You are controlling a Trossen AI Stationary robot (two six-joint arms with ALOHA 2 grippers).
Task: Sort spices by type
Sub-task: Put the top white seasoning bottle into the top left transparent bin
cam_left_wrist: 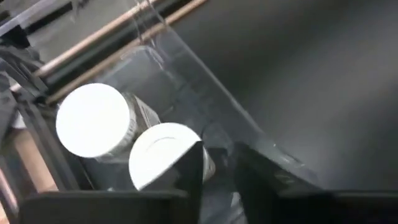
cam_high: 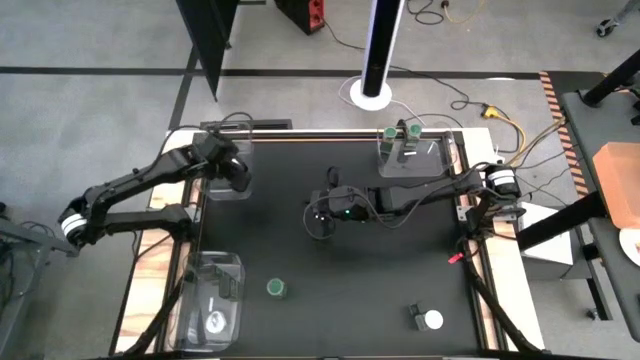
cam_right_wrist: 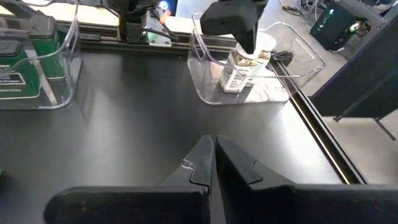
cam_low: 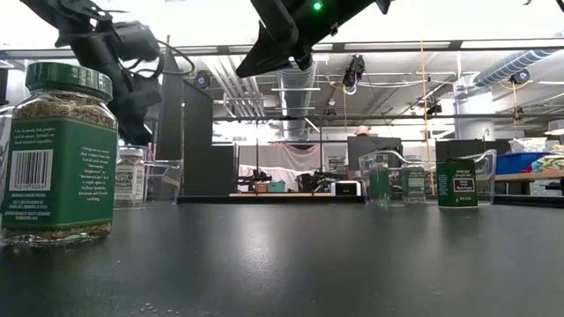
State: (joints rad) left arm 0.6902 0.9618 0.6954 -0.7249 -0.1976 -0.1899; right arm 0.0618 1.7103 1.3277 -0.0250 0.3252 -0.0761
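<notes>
On the black tabletop, three clear trays hold spice jars; two jars stand loose. Left hand state unclear; right hand clenched, empty.

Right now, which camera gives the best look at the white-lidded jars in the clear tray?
The left wrist view: both white-lidded jars fill it, side by side in the clear tray, beside the left pincer. The right wrist view shows the jars small and partly hidden by that pincer. The low view shows one jar distantly; the high view shows one white lid, small.
</notes>
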